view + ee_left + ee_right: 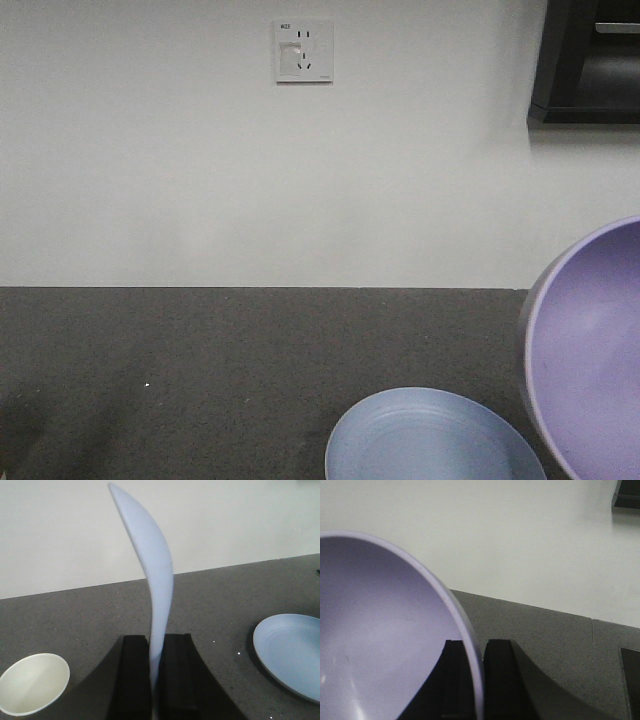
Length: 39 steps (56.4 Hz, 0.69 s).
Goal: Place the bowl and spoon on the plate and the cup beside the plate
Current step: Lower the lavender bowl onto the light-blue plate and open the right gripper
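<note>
My left gripper point(156, 642) is shut on the handle of the pale blue spoon point(150, 565), which stands up from the jaws above the dark counter. The cup point(32, 682) stands upright to its lower left, white inside showing. The pale blue plate point(290, 652) lies on the counter to the right, also the plate point(430, 440) at the bottom of the front view. My right gripper point(476, 647) is shut on the rim of the lavender bowl point(380, 640), one finger inside and one outside. The tilted bowl point(590, 350) hangs in the air right of the plate.
The dark grey counter point(200, 370) runs back to a white wall with a socket point(303, 50). A dark cabinet point(590, 60) hangs at the upper right. A seam crosses the counter point(593, 660) at the right of the right wrist view.
</note>
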Available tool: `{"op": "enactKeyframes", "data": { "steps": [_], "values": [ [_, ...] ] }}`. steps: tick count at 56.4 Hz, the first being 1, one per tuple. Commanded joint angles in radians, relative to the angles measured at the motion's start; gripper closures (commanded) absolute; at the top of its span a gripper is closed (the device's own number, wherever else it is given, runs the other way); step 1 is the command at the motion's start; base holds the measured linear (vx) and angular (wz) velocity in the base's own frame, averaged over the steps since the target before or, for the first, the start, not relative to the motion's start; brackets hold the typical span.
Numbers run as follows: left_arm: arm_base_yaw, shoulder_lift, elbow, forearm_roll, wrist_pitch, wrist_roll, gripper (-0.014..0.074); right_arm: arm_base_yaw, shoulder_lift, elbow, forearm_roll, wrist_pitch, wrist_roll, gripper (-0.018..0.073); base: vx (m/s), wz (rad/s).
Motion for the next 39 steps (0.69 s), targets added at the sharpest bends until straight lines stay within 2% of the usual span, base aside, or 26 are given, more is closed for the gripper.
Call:
{"op": "enactKeyframes", "data": {
  "steps": [1,12,20,27,32,39],
  "values": [
    [-0.006,0.001,-0.022,-0.01,-0.089,0.0,0.0603,-0.001,0.003,-0.029,0.065,-0.072,0.002,0.0568,0.0,0.0],
    [-0.006,0.001,-0.022,-0.01,-0.11,0.0,0.0603,-0.001,0.003,-0.029,0.134,-0.072,0.002,0.0568,0.0,0.0],
    [-0.006,0.001,-0.022,-0.01,-0.136,0.0,0.0603,-0.001,0.016,-0.029,0.142,-0.073,0.003,0.0568,0.0,0.0],
    [-0.006,0.001,-0.022,-0.011,-0.135,-0.006,0.0603,0.013,0.083,-0.031,0.147,-0.065,0.092,0.0568,0.0,0.0],
    [-0.006,0.001,-0.022,-0.011,-0.131,-0.007,0.0603,0.057,0.166,-0.054,0.108,-0.038,0.128,0.0568,0.0,0.0],
    [-0.006,0.001,-0.022,-0.01,-0.126,-0.01,0.0603,0.138,0.313,-0.123,-0.008,-0.01,0.178,0.0568,0.0,0.0]
  ]
}}
